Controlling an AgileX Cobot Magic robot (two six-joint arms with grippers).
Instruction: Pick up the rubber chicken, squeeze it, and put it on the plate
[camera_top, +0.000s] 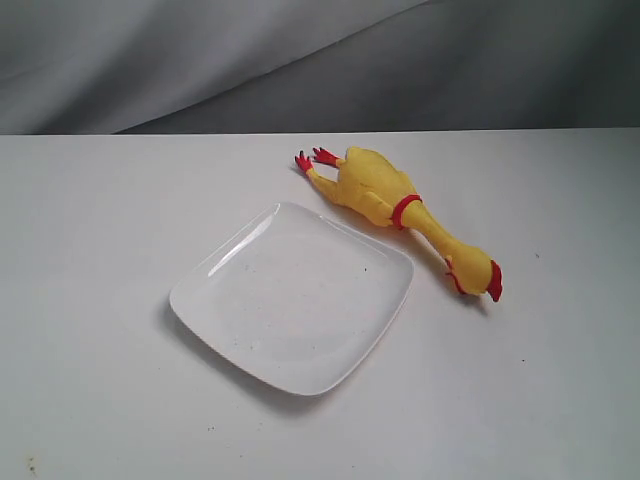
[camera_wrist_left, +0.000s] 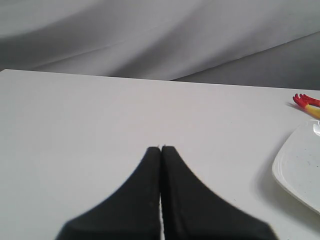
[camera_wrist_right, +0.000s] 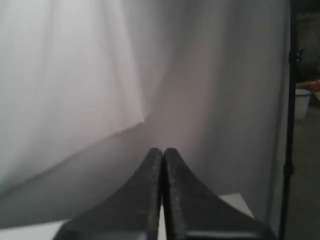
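The yellow rubber chicken (camera_top: 400, 205) lies on the white table, red feet toward the back, red-combed head toward the front right. It rests just beyond the back right edge of the white square plate (camera_top: 292, 298), which holds nothing. Neither gripper shows in the exterior view. In the left wrist view my left gripper (camera_wrist_left: 161, 148) is shut with nothing in it, over bare table; the chicken's red feet (camera_wrist_left: 305, 101) and a corner of the plate (camera_wrist_left: 300, 167) show at the right side. My right gripper (camera_wrist_right: 162, 150) is shut, empty, facing the grey curtain.
A grey curtain (camera_top: 300, 60) hangs behind the table's back edge. In the right wrist view a dark stand pole (camera_wrist_right: 290, 115) and a white bucket (camera_wrist_right: 302, 102) stand off beyond the table corner (camera_wrist_right: 235, 202).
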